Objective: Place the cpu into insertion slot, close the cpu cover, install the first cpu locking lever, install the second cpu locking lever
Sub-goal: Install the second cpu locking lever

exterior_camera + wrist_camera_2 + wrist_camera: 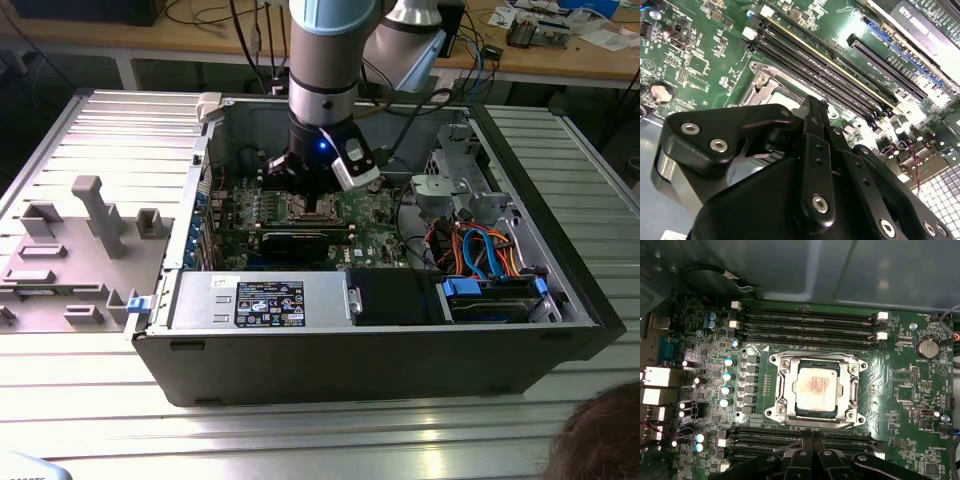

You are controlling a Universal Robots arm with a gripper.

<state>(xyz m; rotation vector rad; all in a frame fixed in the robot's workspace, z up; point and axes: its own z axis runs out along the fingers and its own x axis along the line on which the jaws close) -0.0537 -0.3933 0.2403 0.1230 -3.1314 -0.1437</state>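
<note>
Two steps look done, the cpu point(816, 388) sitting in the insertion slot point(856, 416) under the lowered cpu cover point(783, 387), and the gripper point(813, 441), clenched on nothing I can see, hovers at a slanting locking lever point(840, 427), which I judge needs pressing down and hooking.

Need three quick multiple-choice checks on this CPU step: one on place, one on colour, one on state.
1. The chip sits: A in the socket; B on the board beside the socket; C on top of the metal frame.
2. The board is: A blue; B green; C red.
3. The metal frame is: A raised upright; B taken off; C lying flat around the chip.

Key: 1 A, the first wrist view shows the chip seated in the socket. 2 B, green shows in both wrist views. 3 C, the frame's window rings the chip's top.
</note>
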